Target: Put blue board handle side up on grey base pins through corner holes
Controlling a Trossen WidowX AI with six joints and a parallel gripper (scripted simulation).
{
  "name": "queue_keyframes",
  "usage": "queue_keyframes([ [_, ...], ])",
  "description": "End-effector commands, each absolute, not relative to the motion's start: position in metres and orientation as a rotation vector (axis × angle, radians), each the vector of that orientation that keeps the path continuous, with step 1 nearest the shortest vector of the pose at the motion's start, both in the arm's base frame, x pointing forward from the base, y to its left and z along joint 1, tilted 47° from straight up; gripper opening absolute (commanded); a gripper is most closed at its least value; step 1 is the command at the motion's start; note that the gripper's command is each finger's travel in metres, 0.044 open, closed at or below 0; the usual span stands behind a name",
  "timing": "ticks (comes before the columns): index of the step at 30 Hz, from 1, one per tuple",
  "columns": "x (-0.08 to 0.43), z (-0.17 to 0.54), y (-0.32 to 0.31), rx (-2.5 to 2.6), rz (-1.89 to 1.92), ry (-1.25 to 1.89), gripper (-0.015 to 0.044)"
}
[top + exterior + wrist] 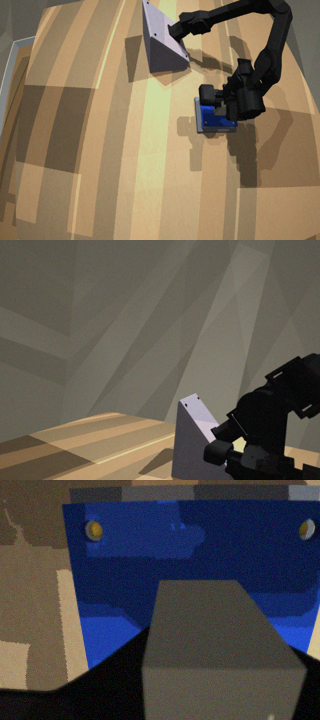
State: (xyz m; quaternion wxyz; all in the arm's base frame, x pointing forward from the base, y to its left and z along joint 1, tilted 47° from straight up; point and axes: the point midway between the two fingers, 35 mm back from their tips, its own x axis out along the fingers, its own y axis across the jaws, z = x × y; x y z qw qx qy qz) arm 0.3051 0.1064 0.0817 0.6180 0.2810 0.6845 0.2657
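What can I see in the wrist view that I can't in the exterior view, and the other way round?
Only the wrist view shows the blue board, gold in two corner holes, and the grey handle.

Only the exterior view shows the pale wedge-shaped block and the faceted grey wall.

Both show part of the black arm and some striped tabletop.
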Motion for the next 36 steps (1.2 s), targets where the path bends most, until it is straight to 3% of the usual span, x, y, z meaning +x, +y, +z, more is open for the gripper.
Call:
queue_keyframes([
  [1, 0.305, 0.08, 0.109, 0.652, 0.612, 1.576, 0.0],
  [3, 0.305, 0.08, 0.109, 0.652, 0.612, 1.576, 0.0],
  [20, 0.306, 0.083, 0.105, 0.646, 0.611, 1.575, 0.044],
  [36, 0.309, 0.137, 0.049, 0.656, 0.609, 1.573, 0.044],
])
